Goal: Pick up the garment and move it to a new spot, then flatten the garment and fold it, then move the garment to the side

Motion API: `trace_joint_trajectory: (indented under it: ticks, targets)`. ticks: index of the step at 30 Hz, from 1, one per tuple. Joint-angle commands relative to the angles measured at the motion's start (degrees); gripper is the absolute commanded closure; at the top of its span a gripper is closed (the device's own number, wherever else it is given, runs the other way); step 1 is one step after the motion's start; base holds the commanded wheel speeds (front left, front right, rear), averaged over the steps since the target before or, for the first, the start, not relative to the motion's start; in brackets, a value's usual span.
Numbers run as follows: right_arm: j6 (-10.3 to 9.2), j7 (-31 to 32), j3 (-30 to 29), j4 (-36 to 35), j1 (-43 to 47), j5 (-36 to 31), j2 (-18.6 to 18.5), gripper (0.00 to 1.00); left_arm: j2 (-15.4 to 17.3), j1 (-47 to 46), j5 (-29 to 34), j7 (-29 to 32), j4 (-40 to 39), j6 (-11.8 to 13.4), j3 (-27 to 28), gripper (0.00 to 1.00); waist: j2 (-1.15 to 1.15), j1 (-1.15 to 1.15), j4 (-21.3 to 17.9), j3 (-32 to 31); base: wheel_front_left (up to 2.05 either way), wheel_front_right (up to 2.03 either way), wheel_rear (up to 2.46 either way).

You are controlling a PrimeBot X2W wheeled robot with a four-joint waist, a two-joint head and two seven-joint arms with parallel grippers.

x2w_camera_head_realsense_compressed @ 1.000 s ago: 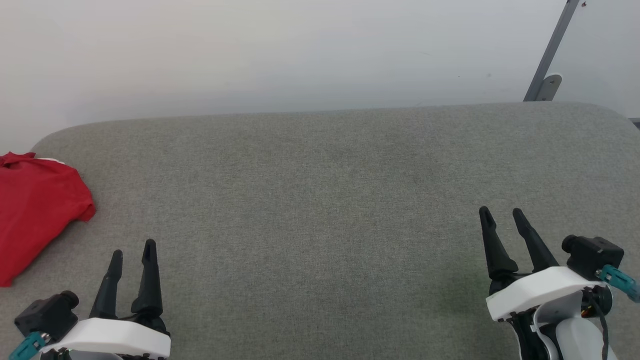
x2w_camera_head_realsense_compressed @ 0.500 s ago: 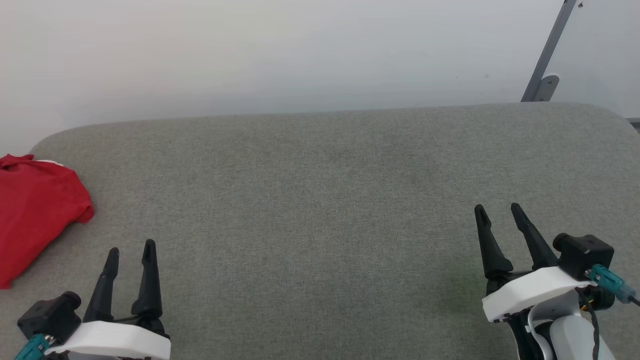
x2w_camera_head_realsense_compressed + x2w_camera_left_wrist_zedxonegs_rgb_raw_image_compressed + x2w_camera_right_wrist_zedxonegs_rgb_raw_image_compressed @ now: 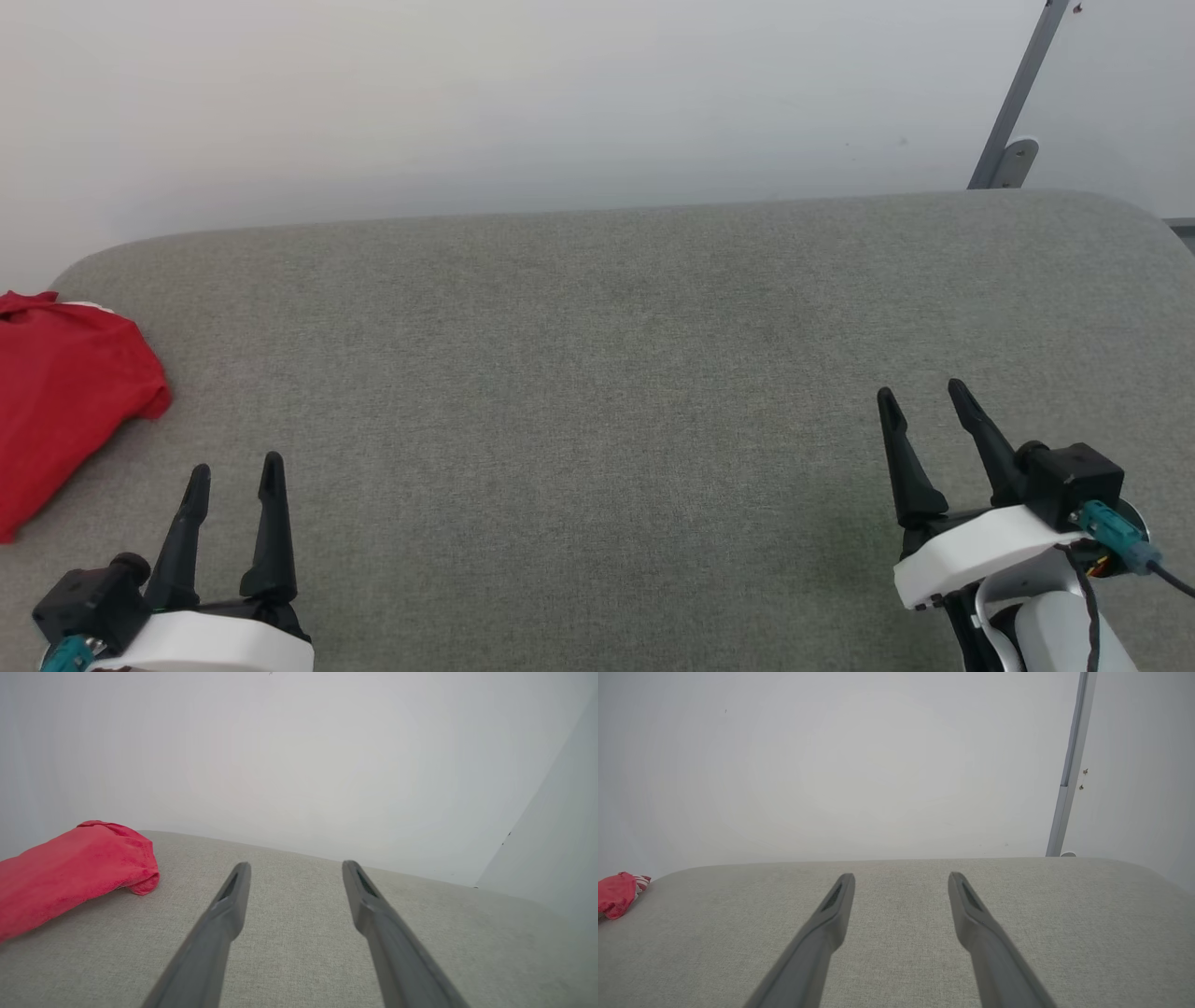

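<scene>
The garment (image 3: 65, 392), a bright red folded shirt, lies at the far left edge of the grey padded table (image 3: 607, 373), partly cut off by the frame. In the left wrist view the garment (image 3: 70, 868) sits to the left of my fingers, apart from them. The right wrist view catches the garment (image 3: 616, 893) far left, with a bit of white striping. My left gripper (image 3: 233, 467) is open at the lower left, empty, to the right of the shirt. My right gripper (image 3: 920, 392) is open at the lower right, empty.
A pale wall (image 3: 560, 93) rises behind the table's rounded far edge. A grey metal post (image 3: 1013, 103) with a bracket stands at the back right. The grey table surface stretches between the two grippers.
Both grippers are in about the same place in the head view, still open. The garment's small shift left matches the camera's own movement.
</scene>
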Motion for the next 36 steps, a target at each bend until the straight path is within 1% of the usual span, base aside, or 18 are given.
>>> trace_joint_trajectory:
  ticks: [1,10,21,25,29,36]
  targets:
    - [0.02,-0.67,0.27,-0.01,0.16,-1.09,0.17,0.00,0.20,0.54,1.17,-0.47,-0.39,-0.23,0.23,0.00,0.00,0.00,-0.03,0.01,0.00,0.00,0.00]
    - [0.01,-1.88,0.40,0.96,0.15,-4.39,0.30,0.00,0.36,0.77,4.36,-1.35,-0.31,-0.70,0.60,0.00,0.00,0.00,-0.30,0.09,0.00,0.00,0.00]
    - [0.01,-2.16,-0.13,1.28,0.03,-5.23,0.73,0.00,-0.08,0.21,4.54,-1.31,0.44,-1.23,1.29,0.00,0.00,0.00,-0.36,-0.04,0.00,0.00,0.00]
    - [0.01,-2.40,0.08,1.00,0.19,-5.96,0.33,0.00,-0.25,0.06,4.61,-1.31,0.77,-1.31,1.44,0.00,0.00,0.00,-0.03,-0.21,0.00,0.00,0.00]
    - [0.01,-2.48,0.95,0.72,0.38,-5.72,0.55,0.00,-0.43,-0.30,4.78,-1.31,1.46,-0.70,2.15,0.00,0.00,0.00,1.59,-0.66,0.00,0.00,0.00]
    - [0.01,-1.59,4.21,0.63,-0.54,-5.20,-0.21,0.00,-0.41,-0.82,3.59,-1.27,2.21,0.26,3.73,0.00,0.00,0.00,7.01,-1.63,0.00,0.00,0.00]
